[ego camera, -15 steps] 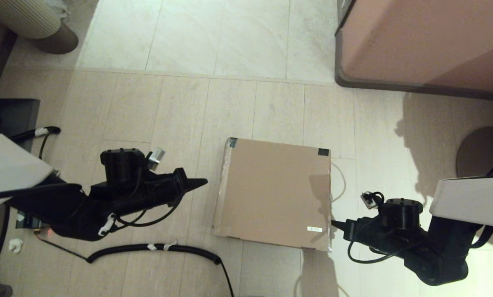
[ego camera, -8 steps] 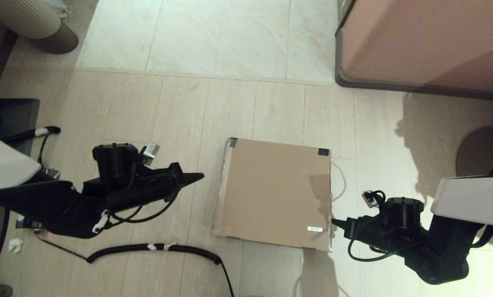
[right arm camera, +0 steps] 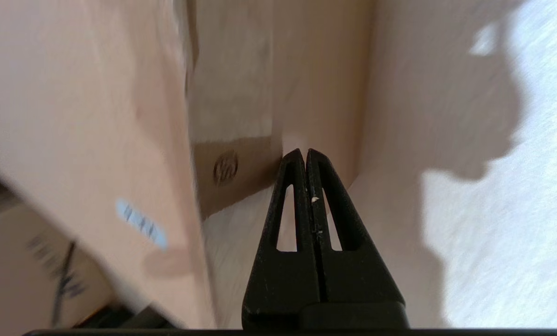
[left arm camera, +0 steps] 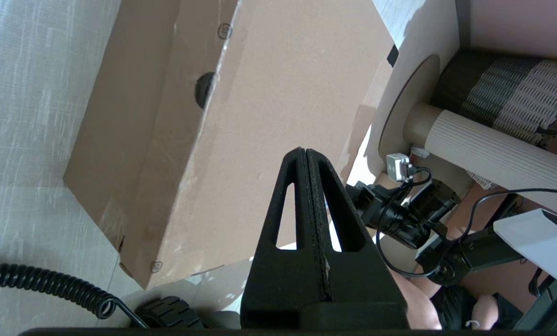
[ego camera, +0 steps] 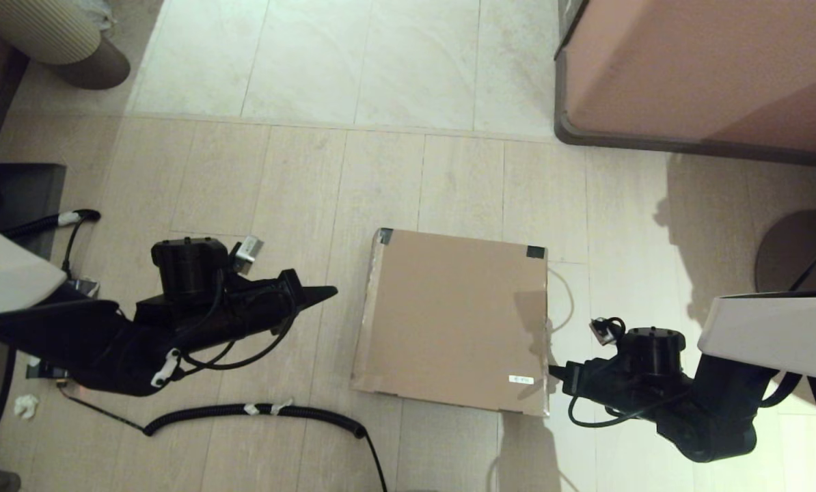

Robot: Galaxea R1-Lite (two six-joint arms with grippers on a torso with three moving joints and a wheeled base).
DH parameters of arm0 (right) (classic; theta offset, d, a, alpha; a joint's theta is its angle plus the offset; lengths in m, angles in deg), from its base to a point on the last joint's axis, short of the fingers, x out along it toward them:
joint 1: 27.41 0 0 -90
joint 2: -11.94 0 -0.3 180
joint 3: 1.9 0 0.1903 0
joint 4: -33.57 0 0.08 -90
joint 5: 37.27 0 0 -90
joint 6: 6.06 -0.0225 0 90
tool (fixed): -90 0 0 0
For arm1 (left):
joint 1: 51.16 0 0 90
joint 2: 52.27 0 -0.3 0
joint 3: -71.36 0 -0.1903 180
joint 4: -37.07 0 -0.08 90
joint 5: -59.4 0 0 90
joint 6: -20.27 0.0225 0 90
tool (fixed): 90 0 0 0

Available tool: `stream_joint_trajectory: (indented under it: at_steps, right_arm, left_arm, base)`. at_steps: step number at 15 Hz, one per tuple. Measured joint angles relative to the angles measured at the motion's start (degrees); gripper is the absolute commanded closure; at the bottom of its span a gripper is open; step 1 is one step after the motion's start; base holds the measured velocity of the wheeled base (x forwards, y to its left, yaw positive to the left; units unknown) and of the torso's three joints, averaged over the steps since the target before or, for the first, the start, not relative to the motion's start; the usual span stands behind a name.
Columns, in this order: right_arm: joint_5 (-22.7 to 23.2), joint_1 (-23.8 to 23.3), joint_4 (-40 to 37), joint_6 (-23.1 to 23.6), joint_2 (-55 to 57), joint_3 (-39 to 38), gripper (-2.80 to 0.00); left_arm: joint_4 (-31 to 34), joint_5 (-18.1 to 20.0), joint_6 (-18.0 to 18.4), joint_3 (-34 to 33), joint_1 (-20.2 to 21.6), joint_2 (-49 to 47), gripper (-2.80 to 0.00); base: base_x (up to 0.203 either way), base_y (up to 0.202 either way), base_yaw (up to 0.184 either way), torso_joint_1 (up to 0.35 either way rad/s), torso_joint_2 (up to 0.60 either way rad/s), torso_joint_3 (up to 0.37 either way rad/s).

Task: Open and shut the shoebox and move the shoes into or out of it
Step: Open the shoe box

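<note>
The brown cardboard shoebox (ego camera: 452,321) lies on the floor with its lid down, black tape on its two far corners and a small white sticker (ego camera: 521,379) near its front right corner. The shoes are hidden. My right gripper (ego camera: 553,371) is shut and empty, its tip at the box's right side near the front corner, low against the side wall (right arm camera: 241,112). My left gripper (ego camera: 333,292) is shut and empty, a short way left of the box. From the left wrist the box (left arm camera: 241,107) shows beyond the shut gripper (left arm camera: 305,150).
A large pinkish-brown furniture block (ego camera: 709,68) stands at the far right. A coiled black cable (ego camera: 257,411) lies on the floor in front of the left arm. A ribbed round base (ego camera: 59,34) sits far left, a brown disc (ego camera: 797,249) at the right.
The right arm has lowered slightly, keeping its tip at the box's right side. The left arm moved slightly back and left, then held. The box lid stays down.
</note>
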Motion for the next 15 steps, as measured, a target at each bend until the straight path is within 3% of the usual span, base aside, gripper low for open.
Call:
stream_joint_trajectory:
  at_steps: [5,9,13,15]
  right_arm:
    - [7.91,-0.12,-2.25,-2.23,-1.27,-0.11,0.00]
    - [16.30,-2.30,-2.20,-10.10,-5.59,-0.69,0.00]
    - [17.91,-3.47,-5.37,-11.31,-10.00,-0.72,0.00]
    - [14.27,-3.90,-5.86,-9.08,-10.24,-0.13,0.00]
  left_arm:
    - [0.02,-0.05,0.00,-0.59,0.77,0.74,0.00]
    - [0.11,-0.04,0.04,-0.46,1.02,1.13,0.00]
    - [0.35,-0.08,0.06,-0.27,1.96,1.82,0.00]
    - [0.38,-0.10,0.06,-1.11,3.24,2.42,0.00]
  base:
    - [0.000,0.000,0.000,0.000,0.00,0.000]
    - [0.000,0.000,0.000,0.000,0.00,0.000]
    - [0.000,0.000,0.000,0.000,0.00,0.000]
    - [0.000,0.000,0.000,0.000,0.00,0.000]
